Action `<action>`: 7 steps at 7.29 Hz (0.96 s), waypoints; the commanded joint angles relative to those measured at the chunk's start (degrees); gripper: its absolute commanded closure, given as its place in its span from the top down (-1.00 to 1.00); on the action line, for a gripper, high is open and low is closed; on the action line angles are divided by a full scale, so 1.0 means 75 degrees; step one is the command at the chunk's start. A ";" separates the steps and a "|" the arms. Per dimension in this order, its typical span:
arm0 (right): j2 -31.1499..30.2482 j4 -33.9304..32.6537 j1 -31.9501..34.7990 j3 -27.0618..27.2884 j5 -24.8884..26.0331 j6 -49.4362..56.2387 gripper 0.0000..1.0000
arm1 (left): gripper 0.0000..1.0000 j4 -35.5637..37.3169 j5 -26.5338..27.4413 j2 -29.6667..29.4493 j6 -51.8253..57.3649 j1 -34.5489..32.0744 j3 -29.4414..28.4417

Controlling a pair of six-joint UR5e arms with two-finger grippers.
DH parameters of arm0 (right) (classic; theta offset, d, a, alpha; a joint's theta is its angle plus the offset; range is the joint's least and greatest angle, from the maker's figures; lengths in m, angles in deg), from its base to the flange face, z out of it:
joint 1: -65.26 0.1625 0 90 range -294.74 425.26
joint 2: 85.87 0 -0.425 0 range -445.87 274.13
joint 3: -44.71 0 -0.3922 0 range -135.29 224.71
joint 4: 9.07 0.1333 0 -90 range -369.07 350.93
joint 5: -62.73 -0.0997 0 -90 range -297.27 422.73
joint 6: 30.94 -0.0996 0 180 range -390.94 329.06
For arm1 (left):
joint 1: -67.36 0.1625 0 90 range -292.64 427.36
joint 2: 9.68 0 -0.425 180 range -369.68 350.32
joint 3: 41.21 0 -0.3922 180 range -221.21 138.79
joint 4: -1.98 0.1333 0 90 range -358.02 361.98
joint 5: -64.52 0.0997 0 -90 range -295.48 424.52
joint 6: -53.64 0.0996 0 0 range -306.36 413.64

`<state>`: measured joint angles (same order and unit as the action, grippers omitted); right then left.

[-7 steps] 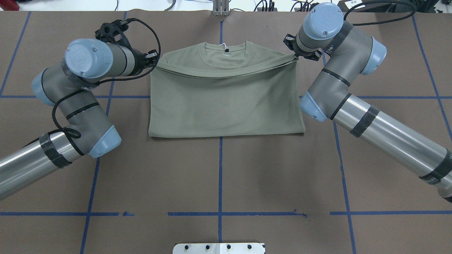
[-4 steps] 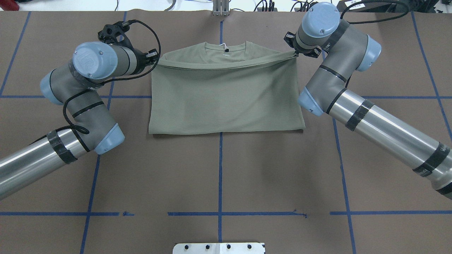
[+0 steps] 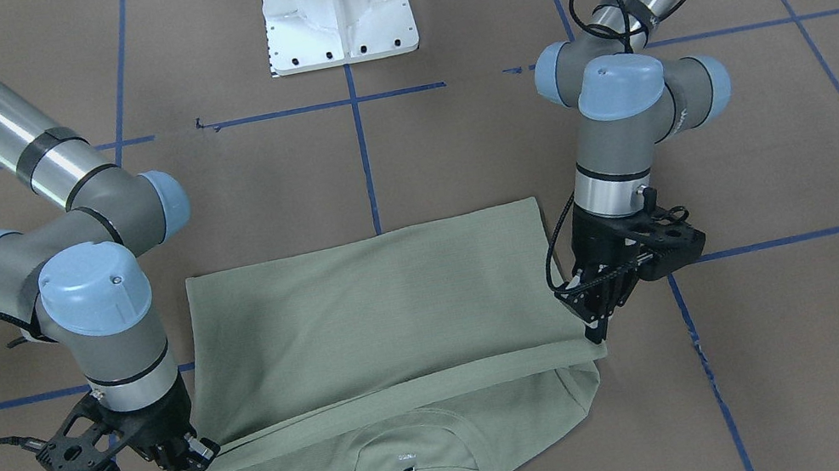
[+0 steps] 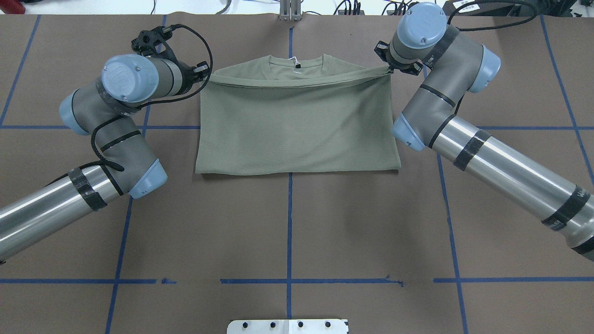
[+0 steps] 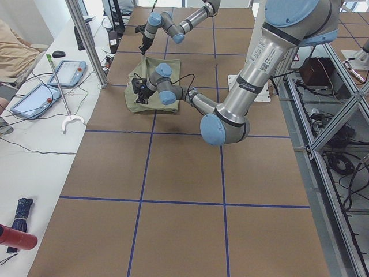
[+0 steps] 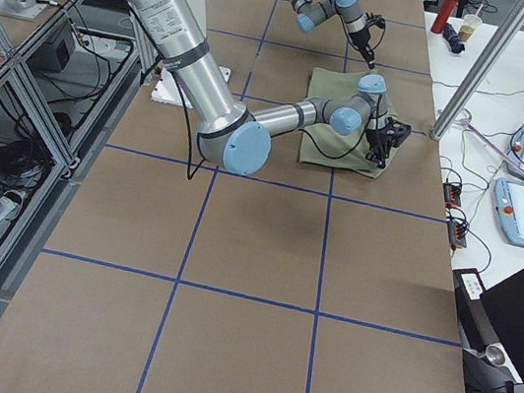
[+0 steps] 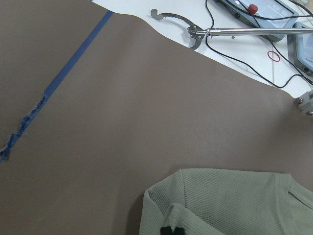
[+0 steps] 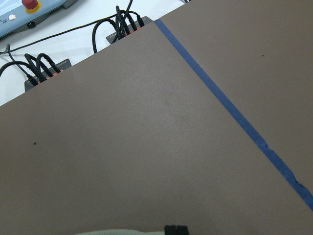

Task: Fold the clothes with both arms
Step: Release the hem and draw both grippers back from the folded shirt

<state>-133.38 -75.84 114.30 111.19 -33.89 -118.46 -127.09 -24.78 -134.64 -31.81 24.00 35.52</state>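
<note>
The sage-green shirt lies on the brown table, its lower half doubled over toward the round collar, which shows with its white tag string. My left gripper is shut on the hem's left corner. My right gripper is shut on the hem's right corner. The hem edge stretches between them, slightly above the chest. In the front-facing view the shirt shows with the left gripper on the right and the right gripper on the left. The left wrist view shows pinched fabric.
The white base pedestal stands at the near edge of the table. Blue tape lines cross the brown surface. Beyond the far edge are cables, tablets and a metal grabber tool. A metal post stands behind the collar.
Both grippers have carried the hem farther from the robot, toward the collar. The sagging hem edge has pulled straighter and covers more of the chest.
</note>
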 commanded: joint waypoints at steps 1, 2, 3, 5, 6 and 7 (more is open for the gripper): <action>0.0008 0.0020 -0.0012 0.0007 0.0004 -0.0002 -0.56 | -0.68 -0.0180 0.0025 -0.0061 -0.0020 -0.0007 -0.0199; 0.0089 0.0008 0.0000 0.0019 0.0004 -0.0025 -0.25 | -0.34 -0.0413 0.0025 -0.0061 -0.0009 -0.0019 -0.0385; 0.0078 0.0031 0.0011 0.0089 -0.0008 -0.0026 -0.15 | -0.14 -0.0612 0.0025 -0.0061 0.0003 -0.0042 -0.0503; -0.1213 0.0008 -0.0197 0.1929 -0.0322 -0.0212 0.05 | -0.09 -0.0765 0.0002 -0.0061 0.0003 -0.0195 -0.0458; -0.2046 0.0008 -0.0455 0.2973 -0.0487 -0.0724 0.17 | -0.09 -0.0917 -0.0045 -0.0061 0.0003 -0.0241 -0.0458; -0.2530 0.0020 -0.0713 0.3436 -0.0546 -0.1274 0.29 | -0.08 -0.0965 -0.0057 -0.0073 0.0003 -0.0242 -0.0434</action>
<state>-146.52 -75.76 111.31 130.39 -37.00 -123.39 -133.53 -25.02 -135.12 -31.79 22.37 32.13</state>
